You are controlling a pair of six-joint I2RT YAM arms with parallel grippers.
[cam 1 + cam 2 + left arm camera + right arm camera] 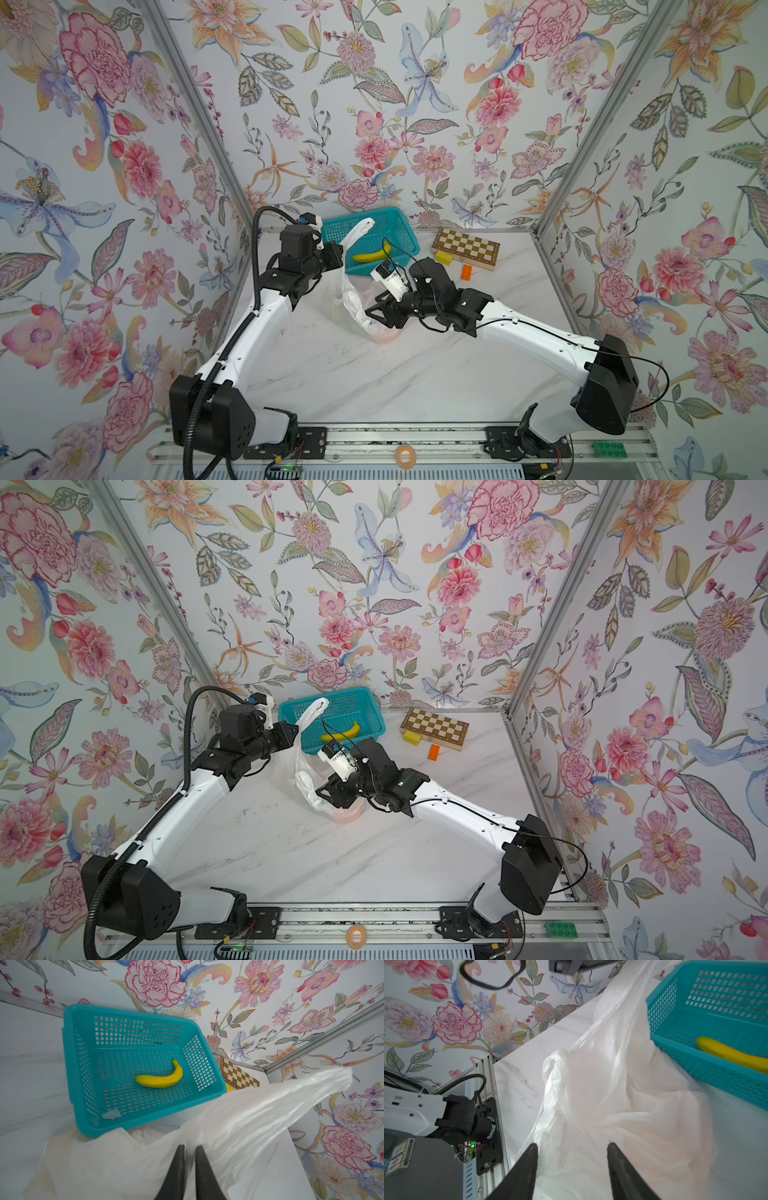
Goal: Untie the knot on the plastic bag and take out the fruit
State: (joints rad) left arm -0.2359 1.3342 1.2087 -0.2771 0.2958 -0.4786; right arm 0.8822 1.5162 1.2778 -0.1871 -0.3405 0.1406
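**Bimanual workcell, positions given relative to the teal basket (409, 230).** The plastic bag (353, 301) lies slumped on the marble table (374, 374), just beside the basket's near wall. One handle loop (360, 227) rises and arches over the basket's interior. The fruit (386, 334) appears only as a pale orange-pink tint through the film, at the bag's end farthest from the basket; single pieces cannot be told apart. The knot cannot be made out. Left gripper (190, 1147): close to the basket's near wall, fingers a narrow slit apart, bag film lying across them, no hold evident. Right gripper (572, 1145): over the bag's part away from the basket, jaws spread wide above the film, holding nothing. A banana (372, 255) lies inside the basket. In both top views a chessboard (465, 248) sits to the basket's right.
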